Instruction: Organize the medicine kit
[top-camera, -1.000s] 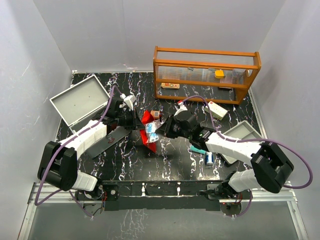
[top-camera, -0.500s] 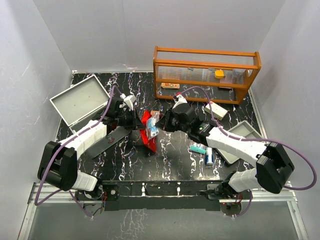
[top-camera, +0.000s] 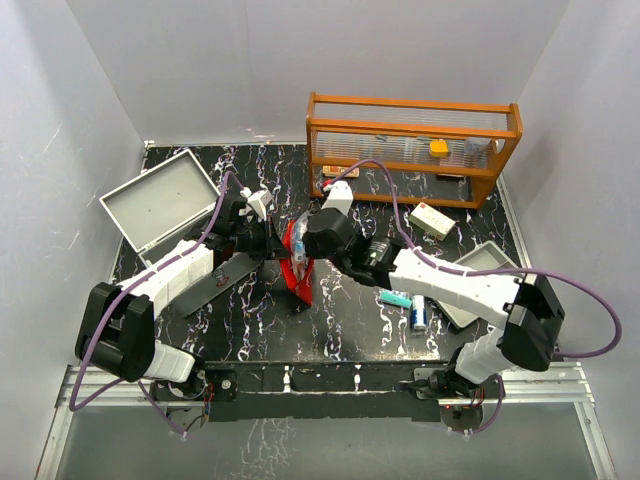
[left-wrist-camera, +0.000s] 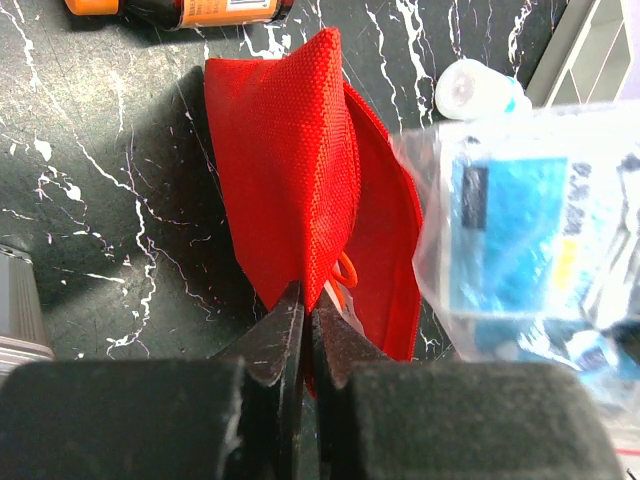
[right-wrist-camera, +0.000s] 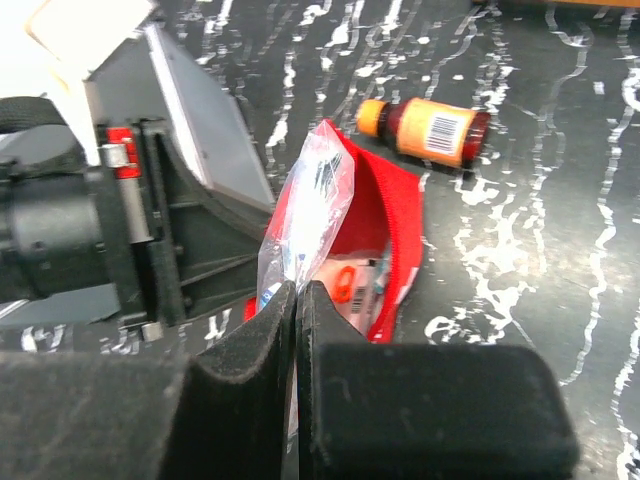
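Right gripper, clamped on the clear packet, could miss the red pouch that the left gripper pinches, letting it slip out.

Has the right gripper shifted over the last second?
Yes. The right gripper has moved left, its wrist now below the left end of the wooden shelf, shut on the plastic packet.

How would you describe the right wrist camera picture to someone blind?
The right gripper pinches a clear plastic packet at the opening of a red fabric pouch. Behind, an orange-capped bottle lies on its side on the black marbled table.
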